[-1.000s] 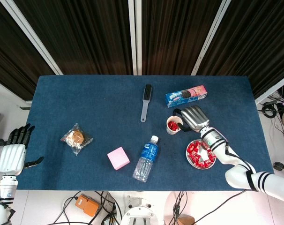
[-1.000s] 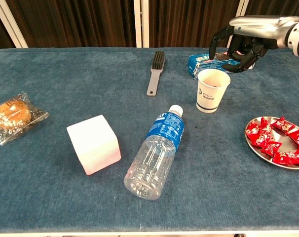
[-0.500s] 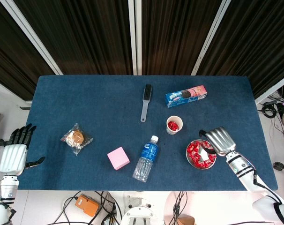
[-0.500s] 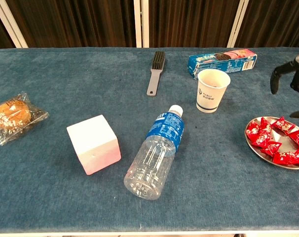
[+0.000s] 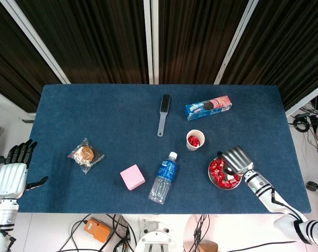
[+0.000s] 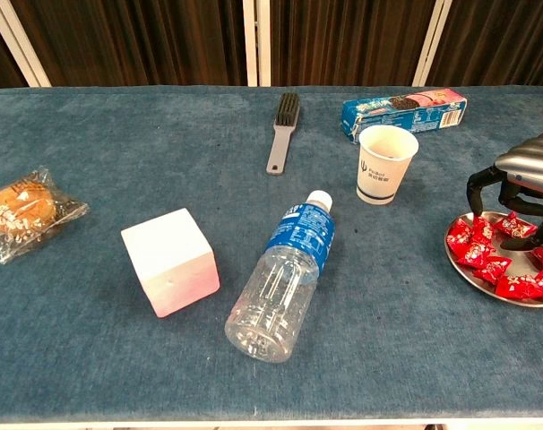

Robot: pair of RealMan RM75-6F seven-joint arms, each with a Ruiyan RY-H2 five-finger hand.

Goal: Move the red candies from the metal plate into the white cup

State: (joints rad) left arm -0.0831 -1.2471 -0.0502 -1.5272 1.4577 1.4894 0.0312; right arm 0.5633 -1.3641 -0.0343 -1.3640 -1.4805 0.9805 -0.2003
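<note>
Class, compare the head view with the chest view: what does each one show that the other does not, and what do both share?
Only the head view shows the left hand, open beside the table's edge, and red candy inside the white cup. Only the chest view shows the cup's printed logo and the right hand side-on, fingers curled down over the red candies. Both show the metal plate, bottle and brush.

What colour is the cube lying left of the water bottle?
The cube is pale pink, nearly white on top in the chest view; the head view shows the pink best.
</note>
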